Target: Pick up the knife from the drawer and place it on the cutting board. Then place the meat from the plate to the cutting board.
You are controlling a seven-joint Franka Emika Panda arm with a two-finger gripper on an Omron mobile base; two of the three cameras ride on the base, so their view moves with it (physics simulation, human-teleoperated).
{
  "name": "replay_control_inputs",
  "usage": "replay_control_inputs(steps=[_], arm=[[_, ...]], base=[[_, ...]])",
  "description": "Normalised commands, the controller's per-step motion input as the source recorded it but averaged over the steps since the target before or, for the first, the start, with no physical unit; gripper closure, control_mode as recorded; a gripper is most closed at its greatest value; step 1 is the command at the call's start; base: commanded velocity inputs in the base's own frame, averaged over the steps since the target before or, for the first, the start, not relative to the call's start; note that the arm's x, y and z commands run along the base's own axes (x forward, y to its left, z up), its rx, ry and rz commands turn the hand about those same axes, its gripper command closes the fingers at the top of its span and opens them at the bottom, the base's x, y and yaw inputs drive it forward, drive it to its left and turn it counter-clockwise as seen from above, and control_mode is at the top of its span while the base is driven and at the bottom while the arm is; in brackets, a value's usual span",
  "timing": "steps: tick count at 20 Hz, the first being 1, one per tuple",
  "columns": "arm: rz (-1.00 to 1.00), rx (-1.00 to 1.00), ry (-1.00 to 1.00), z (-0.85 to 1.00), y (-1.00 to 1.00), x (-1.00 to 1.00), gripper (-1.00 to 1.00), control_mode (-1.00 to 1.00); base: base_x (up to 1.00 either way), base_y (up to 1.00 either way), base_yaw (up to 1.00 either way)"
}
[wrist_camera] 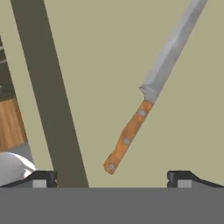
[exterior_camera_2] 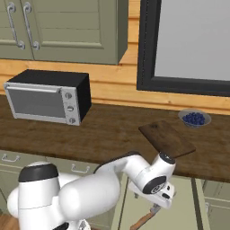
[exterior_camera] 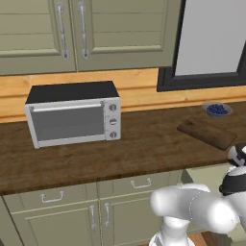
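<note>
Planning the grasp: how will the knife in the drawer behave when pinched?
The knife looks stiff and probably light. Lying flat on the drawer floor, it may skid rather than roll. The riveted wooden handle likely grips better than the smooth blade.

The arm (exterior_camera_2: pixel 90 188) is glossy white, built of thick rounded segments like swollen tubes, with black caps and rings at the joints. Its wrist ends in a white drum with a dark round face. The gripper (wrist_camera: pixel 112 177) has two small dark finger tips with pale grey pads.
</note>
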Motion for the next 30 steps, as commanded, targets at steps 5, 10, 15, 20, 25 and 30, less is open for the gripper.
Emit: replay_control_inputs(steps=[5,10,15,20,25,30], arm=[[-0.08,-0.04,0.03,-0.44,-0.01,-0.22,-1.0,-1.0],[-0.08,0.0,0.01,-0.21,-0.01,-0.2,-1.0,-1.0],[-0.01,-0.01,0.0,-0.17,0.0,0.0,-1.0,-1.0],[0.0,-0.01,0.0,-0.19,0.0,0.0,-1.0,-1.0],[0.0,0.0,0.0,-0.11,0.0,0.0,-1.0,-1.0],[0.0,0.0,0.0,-0.04,0.0,0.0,-1.0,-1.0]], base=[[0.0,0.0,0.0],[0.0,0.0,0.0],[0.0,0.0,0.0],[0.0,0.0,0.0],[0.0,0.0,0.0],[0.0,0.0,0.0]])
